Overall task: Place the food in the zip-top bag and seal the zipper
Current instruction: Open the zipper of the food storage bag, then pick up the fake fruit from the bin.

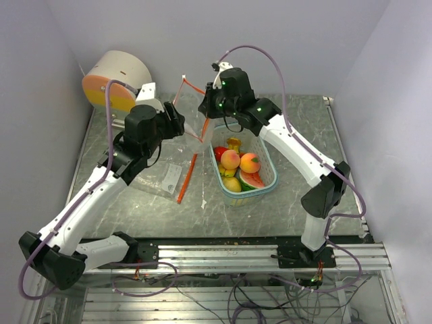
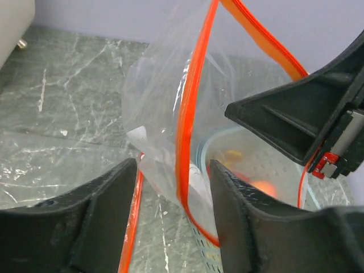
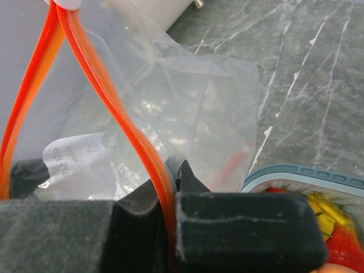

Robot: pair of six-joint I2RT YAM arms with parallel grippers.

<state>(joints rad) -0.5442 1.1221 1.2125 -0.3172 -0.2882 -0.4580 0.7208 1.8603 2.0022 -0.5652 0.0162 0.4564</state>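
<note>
Opening the mouth of the zip-top bag (image 2: 156, 96) is the step judged to be in hand. The right gripper (image 3: 173, 179) is clamped tight on 1 strand of the orange zipper (image 3: 111, 111) and holds the bag's mouth up above the table (image 1: 155, 216), the clear film hanging below it. The left gripper (image 2: 173, 170) stands with its 2 fingers wide apart and grips nothing. In its wrist view a zipper strand runs down through the gap between them, but whether it touches either finger cannot be told. The food (image 1: 231, 159) comprises 2 peaches, a red piece, a banana, a watermelon slice and small yellow-green pieces. All of it lies in the pale blue basket (image 1: 271, 177), just right of the hanging bag, and none is in the bag.

The step should go well if the left fingers close on the free strand alone, opposite the right grip; catching both strands would pinch the mouth shut. A gentle pull away from the right gripper should then spread the mouth, whereas a hard pull may drag the film out of 1 grip. The mouth is best kept high and close to the basket.
</note>
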